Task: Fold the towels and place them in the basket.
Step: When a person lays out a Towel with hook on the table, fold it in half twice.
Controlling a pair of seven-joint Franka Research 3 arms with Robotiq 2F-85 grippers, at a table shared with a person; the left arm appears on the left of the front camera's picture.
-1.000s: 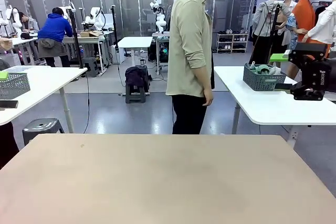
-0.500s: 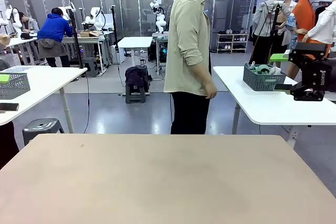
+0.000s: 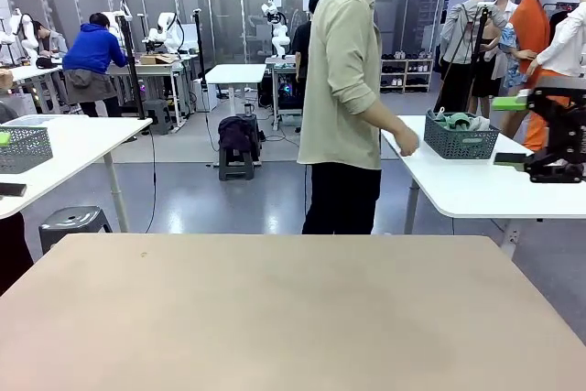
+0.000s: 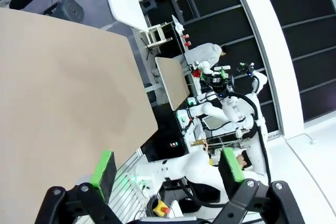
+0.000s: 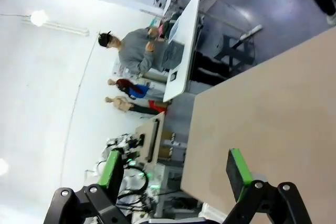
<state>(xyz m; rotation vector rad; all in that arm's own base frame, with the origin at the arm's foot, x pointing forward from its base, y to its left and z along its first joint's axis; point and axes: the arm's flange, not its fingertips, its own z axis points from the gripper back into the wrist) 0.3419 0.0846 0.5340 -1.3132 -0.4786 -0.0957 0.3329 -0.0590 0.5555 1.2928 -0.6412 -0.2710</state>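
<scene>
Beige desk [image 3: 275, 318] | person [image 3: 343, 89] at its far edge, hand [image 3: 404, 142] near basket [image 3: 461, 144] on white side table [image 3: 458, 191] | left gripper [image 4: 166, 165] spread wide, empty | right gripper [image 5: 174, 169] spread wide, empty

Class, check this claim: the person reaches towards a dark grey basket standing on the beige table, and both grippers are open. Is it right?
Not quite. The basket stands on the white table beyond the beige table, at the right of the front view. The rest holds: the person's hand reaches towards it, and the left gripper and right gripper are open.
</scene>
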